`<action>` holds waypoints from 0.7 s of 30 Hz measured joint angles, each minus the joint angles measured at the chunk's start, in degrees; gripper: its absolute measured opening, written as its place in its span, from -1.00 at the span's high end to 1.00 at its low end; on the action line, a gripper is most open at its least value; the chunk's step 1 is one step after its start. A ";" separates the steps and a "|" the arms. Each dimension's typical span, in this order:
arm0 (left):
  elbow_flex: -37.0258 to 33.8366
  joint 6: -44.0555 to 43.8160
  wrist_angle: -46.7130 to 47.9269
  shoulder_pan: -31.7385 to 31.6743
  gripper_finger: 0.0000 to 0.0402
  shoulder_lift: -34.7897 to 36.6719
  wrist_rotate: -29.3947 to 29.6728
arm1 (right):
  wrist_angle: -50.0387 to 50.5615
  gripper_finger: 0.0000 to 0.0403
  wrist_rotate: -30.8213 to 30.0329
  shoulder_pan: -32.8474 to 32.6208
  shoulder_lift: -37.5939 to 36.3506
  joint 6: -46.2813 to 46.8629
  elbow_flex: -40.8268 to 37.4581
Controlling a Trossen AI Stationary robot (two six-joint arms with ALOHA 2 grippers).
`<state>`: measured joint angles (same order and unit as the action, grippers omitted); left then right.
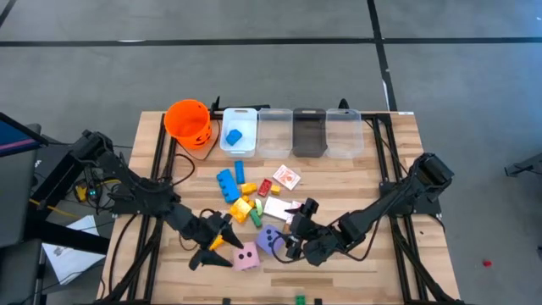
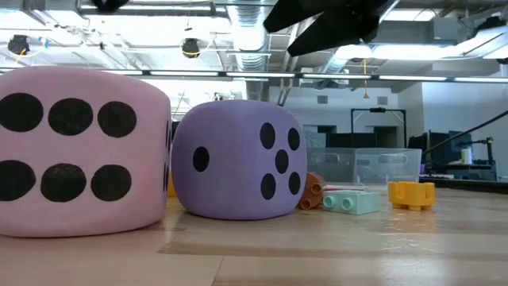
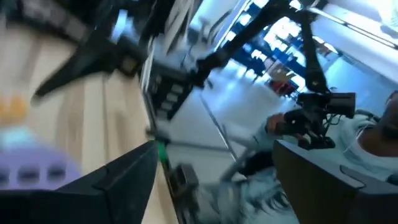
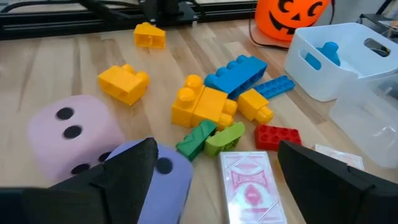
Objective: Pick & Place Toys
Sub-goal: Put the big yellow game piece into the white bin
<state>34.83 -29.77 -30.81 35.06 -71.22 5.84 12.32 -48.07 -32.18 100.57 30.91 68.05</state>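
Now | left end effector [image 1: 218, 247] fingers apart beside pink die [image 1: 246, 257], seemingly just released | right end effector [image 1: 292, 239] spread over purple die [image 1: 269, 240], ready to grasp

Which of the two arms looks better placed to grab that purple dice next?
Probably the right. The right gripper sits open right beside the soft purple dice, which lies partly behind its left finger in the wrist view. The left gripper, also open, is nearer the soft pink dice.
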 joint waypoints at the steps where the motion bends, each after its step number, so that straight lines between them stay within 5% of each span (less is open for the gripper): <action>1: 0.00 1.75 -0.17 0.32 -0.57 0.38 1.21 | -0.12 -0.64 0.01 0.37 0.00 0.01 0.00; 11: 0.04 -1.41 22.78 7.74 -0.56 5.21 27.80 | -0.82 -0.64 0.13 1.73 0.00 -0.01 0.00; 21: 0.04 -20.31 33.97 17.85 -0.56 1.66 34.34 | -0.81 -0.64 0.15 1.92 0.00 -0.01 0.00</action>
<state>34.87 -50.08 3.16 52.91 -69.56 40.18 11.51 -47.92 -30.26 100.57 30.89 68.05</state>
